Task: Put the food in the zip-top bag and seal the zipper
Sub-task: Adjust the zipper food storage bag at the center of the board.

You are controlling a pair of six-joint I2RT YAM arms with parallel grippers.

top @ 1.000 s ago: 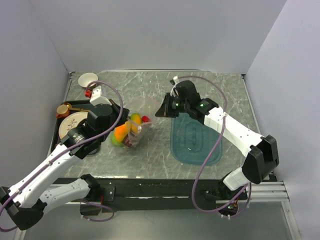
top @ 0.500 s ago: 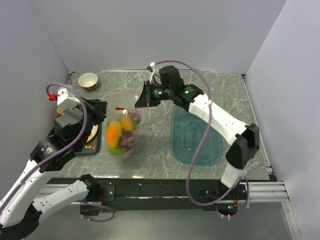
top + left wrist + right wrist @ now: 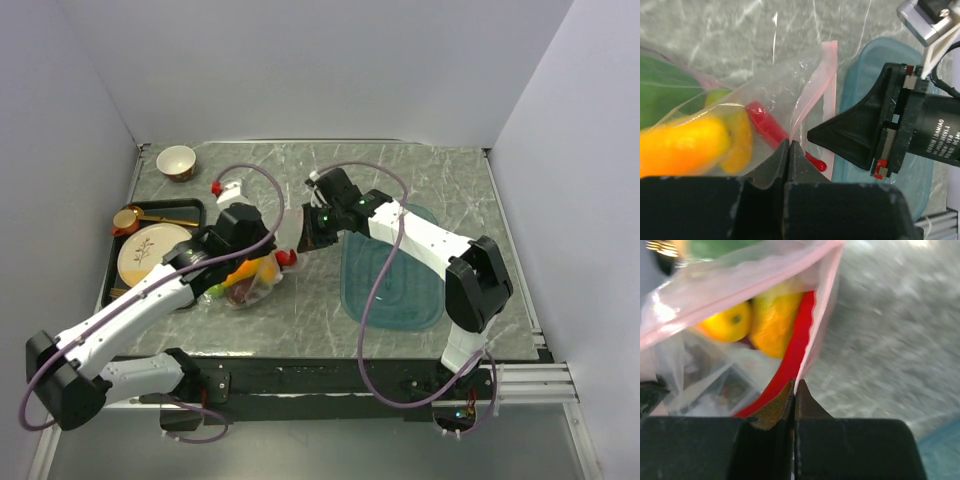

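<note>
Both arms meet at the bag point(image 3: 247, 283), left of centre on the table point(image 3: 420, 170), between the black tray point(image 3: 190, 205) holding the plate point(image 3: 148, 252) and the teal tray point(image 3: 395, 290).

- Left fingers point(image 3: 789, 150): clenched, tips together, pinching the bag's clear film right where the pink zipper point(image 3: 824, 75) comes down to them. From there the strip runs away toward the teal tray.
- Right fingers point(image 3: 794, 391): clenched on the zipper. In the right wrist view the strip drops straight into the tips. A second run of the strip crosses the top of that view at an angle.
- The two sets of fingers sit close together and point at each other. In the left wrist view the right tip is just beside the left one. Can't tell if they touch.

Food is inside the bag:
- mangoes point(image 3: 772, 320) bunched together
- chili point(image 3: 765, 125) lying along the zipper side
- green piece point(image 3: 665, 92) further back

Can't tell whether the mouth is sealed. The film is crumpled and the right wrist view is blurred.

In the top view the bag body is low at the table. Can't tell if it's resting or hanging.

Bowl point(image 3: 177, 160) is in the far left corner, well apart from the arms.
</note>
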